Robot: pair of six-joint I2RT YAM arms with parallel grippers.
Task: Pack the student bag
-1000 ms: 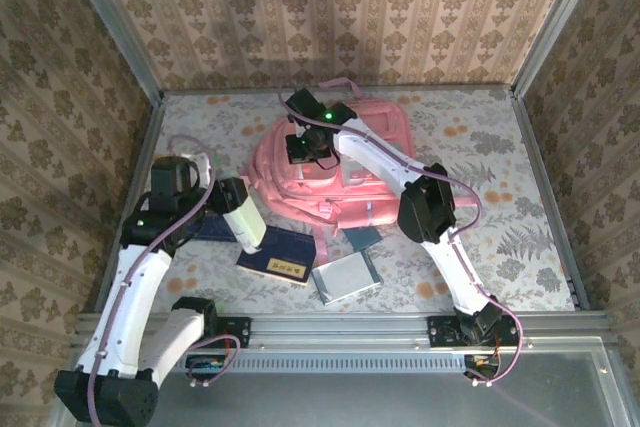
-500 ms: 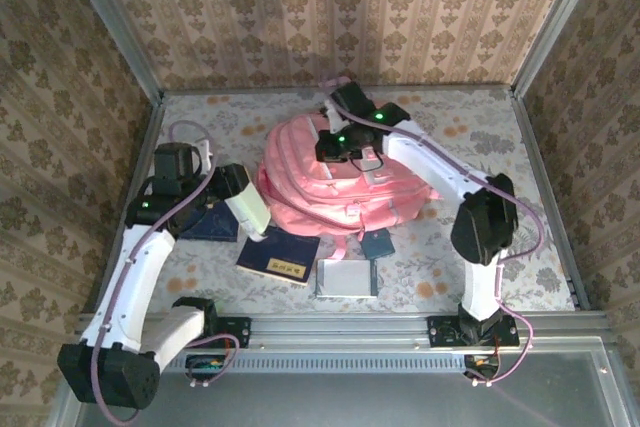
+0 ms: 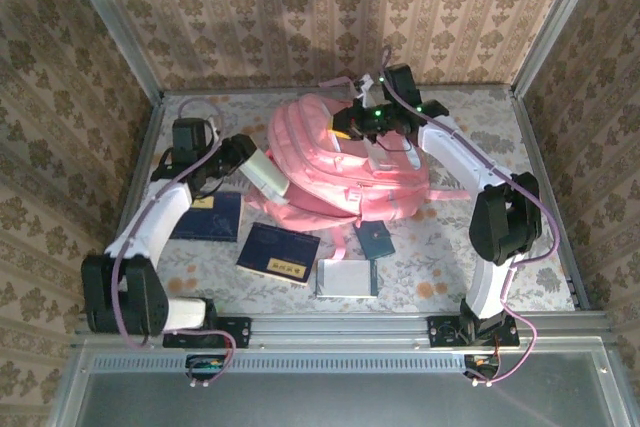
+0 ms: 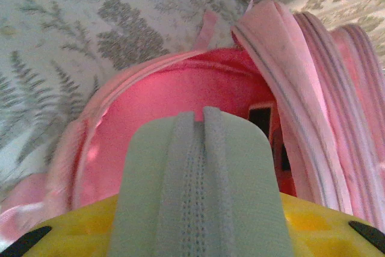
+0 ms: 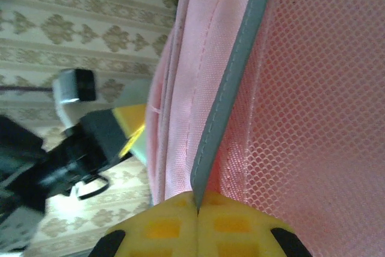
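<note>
Right wrist: large soft pink fabric backpack (image 5: 289, 88), rim pinched tight between your right gripper (image 5: 197, 210) fingers, may slip free and sag closed ahead of left gripper (image 4: 195, 117), gap unclear.

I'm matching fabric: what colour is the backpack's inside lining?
Bright pink; the student bag shows its lining best in the left wrist view.

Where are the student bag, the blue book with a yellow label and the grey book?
student bag (image 3: 335, 162), top external view, its pink fabric body.
blue book (image 3: 276, 250), top external view, middle of its cover.
grey book (image 3: 346, 278), top external view, middle of its cover.
</note>
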